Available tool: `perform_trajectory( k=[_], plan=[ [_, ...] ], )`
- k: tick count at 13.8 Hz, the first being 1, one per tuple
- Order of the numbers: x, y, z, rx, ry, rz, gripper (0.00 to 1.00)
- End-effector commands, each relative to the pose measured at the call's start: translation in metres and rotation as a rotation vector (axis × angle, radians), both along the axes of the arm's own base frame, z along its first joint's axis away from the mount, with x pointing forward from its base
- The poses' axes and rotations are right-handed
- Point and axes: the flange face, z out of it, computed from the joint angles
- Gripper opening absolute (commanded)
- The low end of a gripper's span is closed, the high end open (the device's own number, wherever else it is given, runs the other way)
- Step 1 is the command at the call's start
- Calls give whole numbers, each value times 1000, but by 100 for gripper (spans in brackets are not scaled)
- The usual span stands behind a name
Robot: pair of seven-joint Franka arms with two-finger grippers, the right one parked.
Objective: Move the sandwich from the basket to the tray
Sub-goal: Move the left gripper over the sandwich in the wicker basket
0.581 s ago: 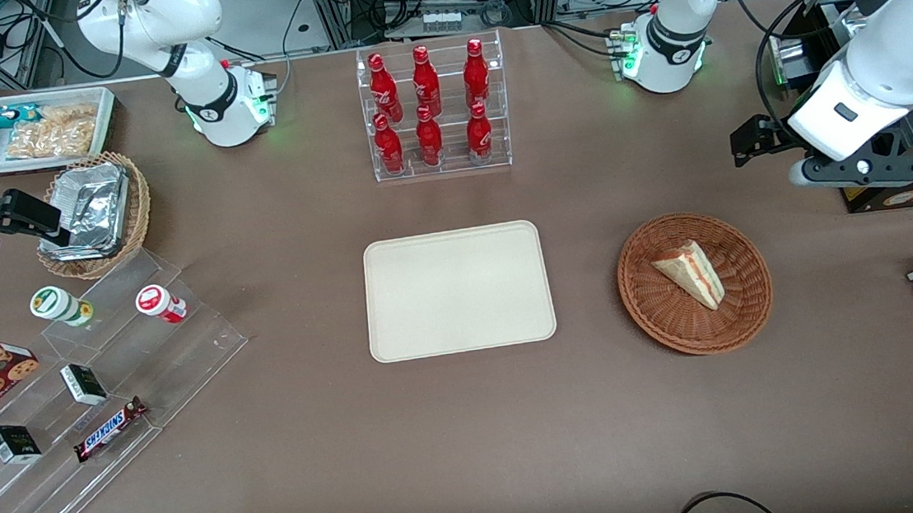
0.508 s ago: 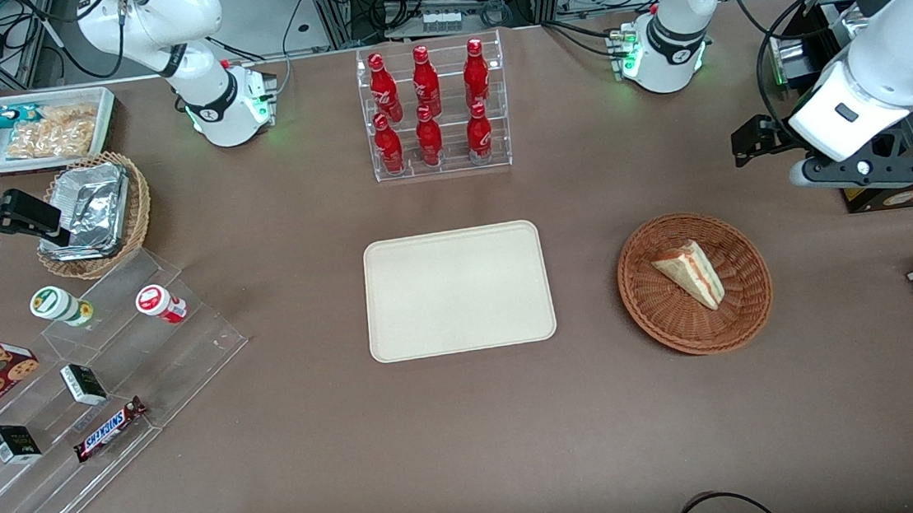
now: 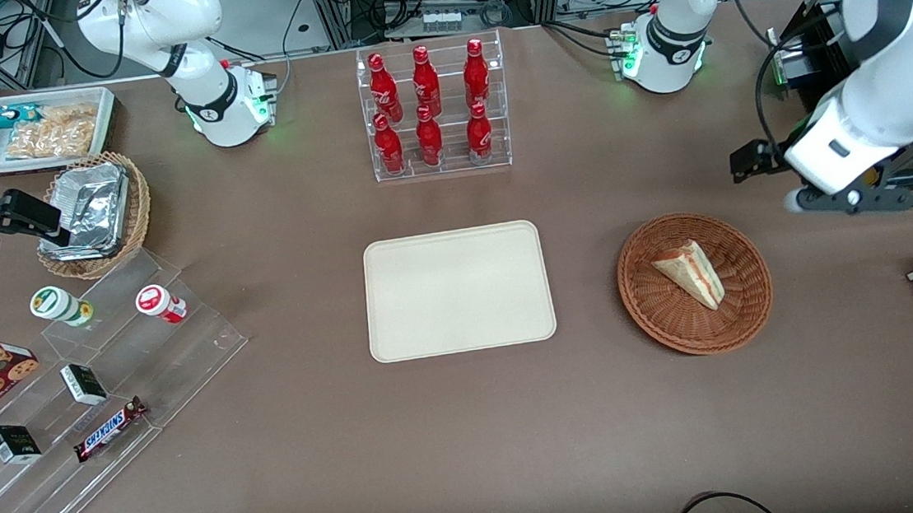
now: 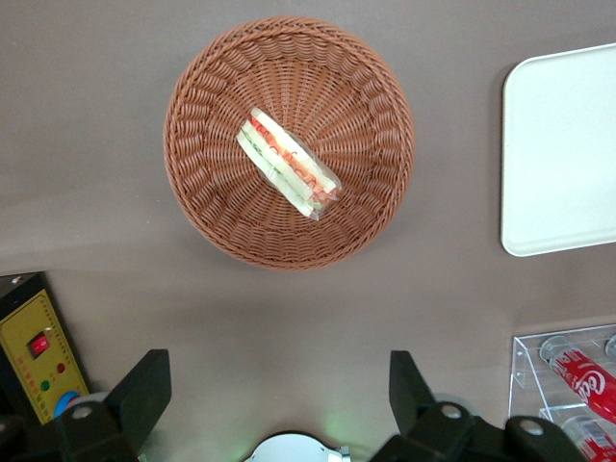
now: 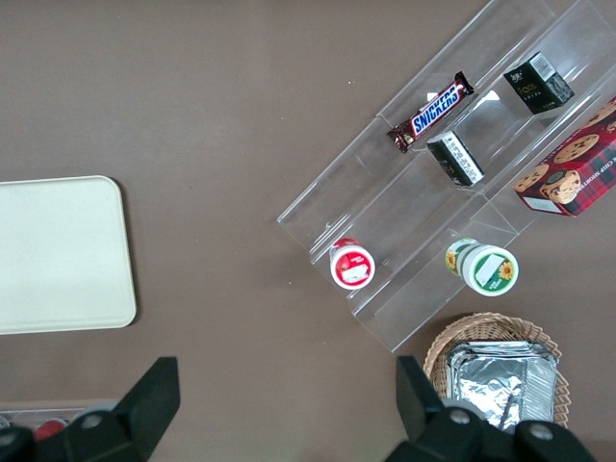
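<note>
1. Left gripper (image 4: 279, 409) hangs high above the table, toward the working arm's end and well apart from the basket (image 3: 749, 297); its two dark fingers (image 4: 144, 390) are spread wide with nothing between them, which I judge suits a reach not yet begun
2. Sandwich (image 3: 691, 272) lies near the middle of the basket, a triangular wedge resting with its layered cut face up; in the wrist view the sandwich (image 4: 287, 161) shows red and pale green bands between white bread, under a clear, slightly glossy wrap
3. That lie probably matters for the grasp: the long cut edges give two parallel sides for the fingers, and the wrap looks slippery and the bread soft, so a gentle squeeze seems wise
4. Basket (image 4: 202, 212) is round and shallow, of reddish-brown woven wicker with ribs running out from the centre; the low wall should leave room for a descent from above
5. Tray (image 3: 397, 336) sits bare in the middle of the table, apart from the basket and toward the parked arm's end from it: flat, cream-beige, matte, a rectangle with rounded corners and a low rim
6. Clear rack of red bottles (image 3: 427, 110) stands farther from the front camera than the tray, out of the likely carrying path
</note>
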Motion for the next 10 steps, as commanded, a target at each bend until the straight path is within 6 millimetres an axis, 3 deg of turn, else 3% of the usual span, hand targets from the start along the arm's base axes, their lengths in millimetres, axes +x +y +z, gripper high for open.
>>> perform_trajectory(
  k=[1,5,10],
  plan=[
    [-2,2,-35,6,0,25,100],
    [-10,3,-94,4,-38,36,100],
    [-23,5,-146,1,-107,65,100]
  ],
)
